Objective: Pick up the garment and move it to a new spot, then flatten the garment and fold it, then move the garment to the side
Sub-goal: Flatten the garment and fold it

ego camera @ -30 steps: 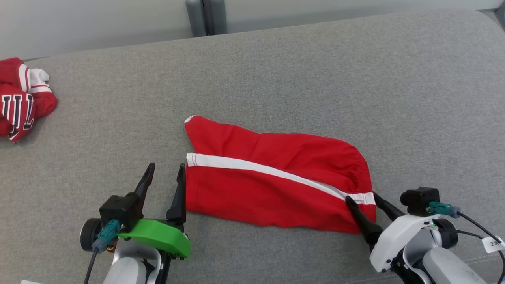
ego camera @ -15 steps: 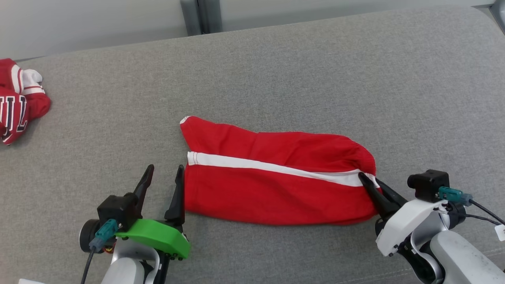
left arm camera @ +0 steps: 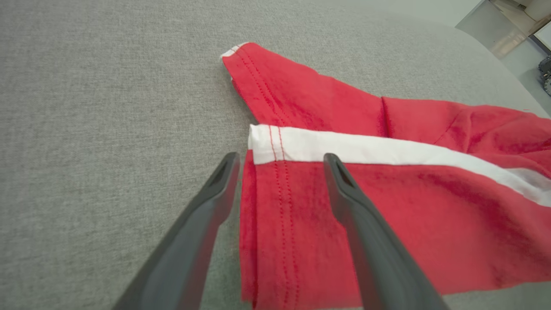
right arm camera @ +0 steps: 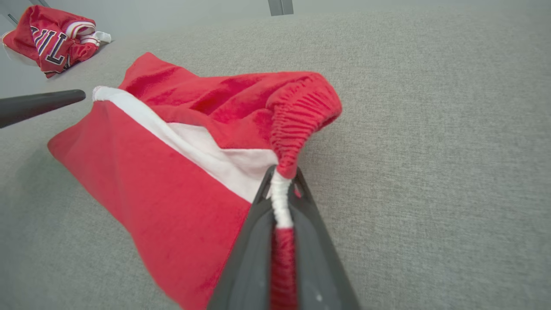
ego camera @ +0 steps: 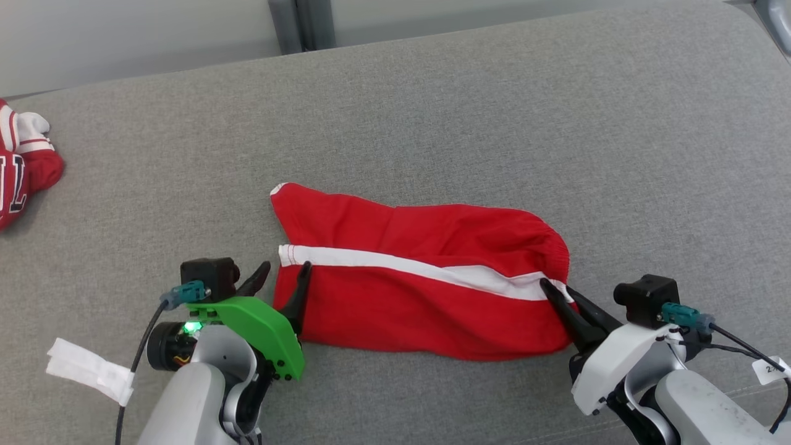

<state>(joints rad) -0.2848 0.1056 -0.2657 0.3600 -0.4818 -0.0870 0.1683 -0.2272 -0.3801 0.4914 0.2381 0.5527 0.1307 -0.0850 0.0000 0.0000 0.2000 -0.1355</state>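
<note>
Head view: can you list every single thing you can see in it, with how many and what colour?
red shorts: 1, red with a white side stripe, lying in the middle of the cushion
red jersey: 1, red with white trim and letters, crumpled at the far left edge
grey cushion: 1, grey fabric, under everything
grey post: 1, grey, behind the cushion at the top
white tag: 1, white, lower left beside the left arm
left gripper: 1, dark fingers on a green mount, open, straddling the shorts' leg hem
right gripper: 1, dark fingers on a white mount, shut on the shorts' waistband
</note>
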